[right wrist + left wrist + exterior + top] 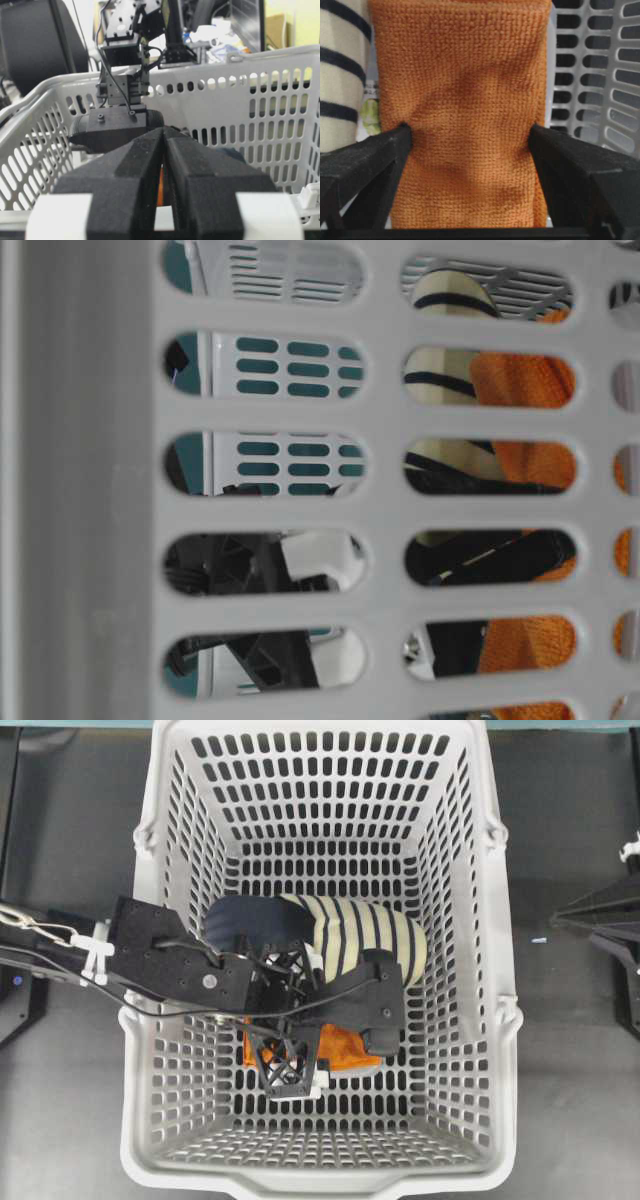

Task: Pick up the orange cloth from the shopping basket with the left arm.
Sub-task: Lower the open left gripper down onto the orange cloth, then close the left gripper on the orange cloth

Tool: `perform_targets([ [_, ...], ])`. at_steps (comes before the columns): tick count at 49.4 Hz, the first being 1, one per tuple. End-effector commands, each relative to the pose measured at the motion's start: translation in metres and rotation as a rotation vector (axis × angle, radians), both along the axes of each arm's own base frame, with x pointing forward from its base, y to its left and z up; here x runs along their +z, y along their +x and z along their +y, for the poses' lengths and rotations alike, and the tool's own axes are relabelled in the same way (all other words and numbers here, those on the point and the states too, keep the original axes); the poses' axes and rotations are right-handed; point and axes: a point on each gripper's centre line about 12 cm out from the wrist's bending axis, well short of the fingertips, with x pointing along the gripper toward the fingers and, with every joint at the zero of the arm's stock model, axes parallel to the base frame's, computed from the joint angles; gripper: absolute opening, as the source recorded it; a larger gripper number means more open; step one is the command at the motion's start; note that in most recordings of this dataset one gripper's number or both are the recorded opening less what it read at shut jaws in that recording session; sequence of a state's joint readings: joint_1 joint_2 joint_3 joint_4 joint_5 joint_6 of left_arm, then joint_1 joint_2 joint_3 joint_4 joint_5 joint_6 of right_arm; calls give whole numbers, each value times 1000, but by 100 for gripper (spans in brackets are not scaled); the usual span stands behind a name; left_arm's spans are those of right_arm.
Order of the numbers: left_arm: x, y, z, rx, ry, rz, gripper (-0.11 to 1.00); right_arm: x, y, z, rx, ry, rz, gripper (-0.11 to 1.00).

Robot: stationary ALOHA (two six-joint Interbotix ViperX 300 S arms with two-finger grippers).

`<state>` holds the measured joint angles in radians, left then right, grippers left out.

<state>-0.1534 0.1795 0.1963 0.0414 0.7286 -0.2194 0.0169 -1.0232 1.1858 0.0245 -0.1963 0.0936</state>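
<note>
Inside the grey basket (160,1020), near its front half: the orange cloth (345,1045), lying on a pale, flat package on the slotted floor just beside a navy-and-cream striped fabric roll (365,935) that sits toward the middle. Reaching in over the left wall, the left arm (160,955), its gripper (470,137) down over the cloth. From the left wrist camera: two black fingers (365,160), one at each long edge of the cloth (465,110), both touching the terry and denting it slightly inward, so closed onto the cloth from either side. Striped roll (340,75) at the left edge of that view, basket wall (600,75) at the right. Through the basket slots at table level: orange fabric (520,380) against the striped roll (440,370). Outside the basket, well apart from the cloth: the right gripper (164,165), fingers pressed together, nothing between them
</note>
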Motion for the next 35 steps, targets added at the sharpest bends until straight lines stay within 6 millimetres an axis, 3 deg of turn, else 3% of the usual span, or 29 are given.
perform_targets([
  [1,0,-1,0,-5,4,-2,89,3,1,0,1,3,-6,-1],
  [7,0,-2,0,-9,7,2,78,2,1,0,1,5,-5,-1],
  [19,15,-7,4,-5,7,-12,18,2,1,0,1,3,-5,-1],
  [24,34,-8,6,-2,3,-45,16,3,1,0,1,3,-8,-1],
  [35,108,-12,7,3,-9,-138,16,4,-2,0,1,5,-20,-1],
])
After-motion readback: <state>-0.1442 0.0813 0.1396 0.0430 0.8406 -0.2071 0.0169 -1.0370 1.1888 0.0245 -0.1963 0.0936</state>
